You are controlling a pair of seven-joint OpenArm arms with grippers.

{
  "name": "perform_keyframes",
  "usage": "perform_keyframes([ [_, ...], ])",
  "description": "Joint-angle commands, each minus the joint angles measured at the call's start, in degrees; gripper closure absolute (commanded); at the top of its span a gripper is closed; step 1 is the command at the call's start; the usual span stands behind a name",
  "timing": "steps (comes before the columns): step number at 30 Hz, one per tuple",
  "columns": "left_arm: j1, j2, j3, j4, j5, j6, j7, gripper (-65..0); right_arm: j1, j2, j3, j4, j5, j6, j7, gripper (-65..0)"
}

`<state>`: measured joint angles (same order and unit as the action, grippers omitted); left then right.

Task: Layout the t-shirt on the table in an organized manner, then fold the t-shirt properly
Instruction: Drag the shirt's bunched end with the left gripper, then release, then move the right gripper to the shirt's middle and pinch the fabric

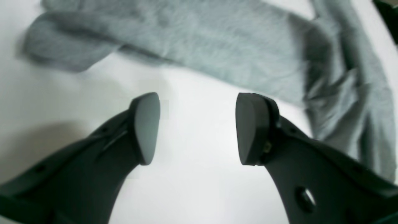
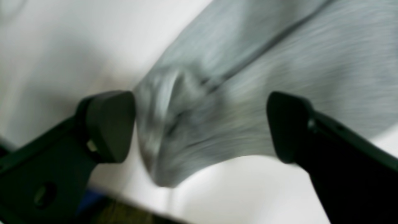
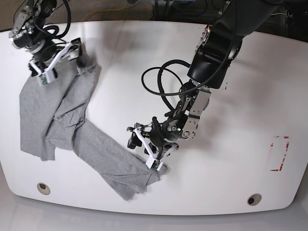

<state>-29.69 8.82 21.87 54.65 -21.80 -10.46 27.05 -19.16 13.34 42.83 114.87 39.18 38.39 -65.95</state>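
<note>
We are early on — the t-shirt [image 3: 72, 125] lies twisted at the table's [image 3: 231, 96] left, unfolded, the left gripper [image 1: 197, 129] part open and the right gripper [image 2: 200, 126] spread wide, both empty.

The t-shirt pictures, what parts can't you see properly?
- Lettering on the t-shirt: none visible in any view; the cloth is crumpled.
- Right wrist view: the cloth between the open right gripper is smeared by blur.
- Left wrist view: the shirt runs off the top and right edges beyond the open left gripper.
</note>
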Motion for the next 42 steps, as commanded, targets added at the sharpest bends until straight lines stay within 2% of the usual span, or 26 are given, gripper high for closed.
perform_keyframes([
  [1,-1.91,0.18,-0.2,3.06,-0.75,-0.13,-1.69,-36.0,2.85,1.73,1.26,0.96,0.34,-0.9,0.59,-65.0],
  [5,-1.82,0.18,-0.37,5.17,-0.66,-0.13,-1.6,-36.0,7.77,4.11,-0.06,-0.28,0.34,-0.99,0.59,-65.0],
  [9,-1.82,-1.3,-0.46,8.6,-0.66,-0.13,-0.37,-36.0,15.69,4.37,-4.1,-5.81,-0.28,-1.07,0.59,-65.0],
  [12,-1.82,-2.71,-0.46,11.94,-0.66,-0.13,2.53,-36.0,20.78,4.46,-6.48,-11.18,-3.44,-0.9,0.85,-65.0],
  [14,-1.74,-4.29,-0.55,14.58,-0.75,-0.13,4.64,-36.0,24.92,4.37,-8.15,-15.48,-6.17,-0.81,2.09,-65.0],
  [17,-0.77,-8.16,-0.55,20.73,-0.75,-0.22,7.55,-36.0,30.81,4.19,-12.54,-22.34,-10.39,1.48,5.25,-65.0],
  [21,1.08,-13.08,-0.55,27.5,-0.75,-0.75,10.27,-36.0,36.87,4.11,-16.24,-30.78,-13.99,1.61,9.21,-65.0],
  [26,2.48,-18.89,-2.13,32.86,-0.75,-4.53,11.94,-36.0,43.03,4.02,-19.31,-42.3,-17.24,1.61,14.57,-65.0],
  [30,6.0,-23.81,-7.49,36.82,-0.75,-7.34,12.73,-36.0,47.07,4.02,-22.3,-51.18,-19.53,1.61,21.43,-65.0],
  [37,11.28,-26.97,-16.11,44.64,-0.75,-15.17,15.02,-36.0,51.29,4.19,-25.03,-64.28,-22.34,1.61,32.77,-65.0],
  [39,12.51,-27.68,-18.31,46.49,-0.75,-16.57,16.25,-36.0,52.08,4.11,-25.11,-67.62,-23.49,1.61,36.28,-62.3],
  [42,14.0,-28.03,-21.74,49.21,-0.75,-18.95,18.45,-36.0,53.93,3.67,-25.11,-73.07,-25.42,1.61,40.77,-53.7],
])
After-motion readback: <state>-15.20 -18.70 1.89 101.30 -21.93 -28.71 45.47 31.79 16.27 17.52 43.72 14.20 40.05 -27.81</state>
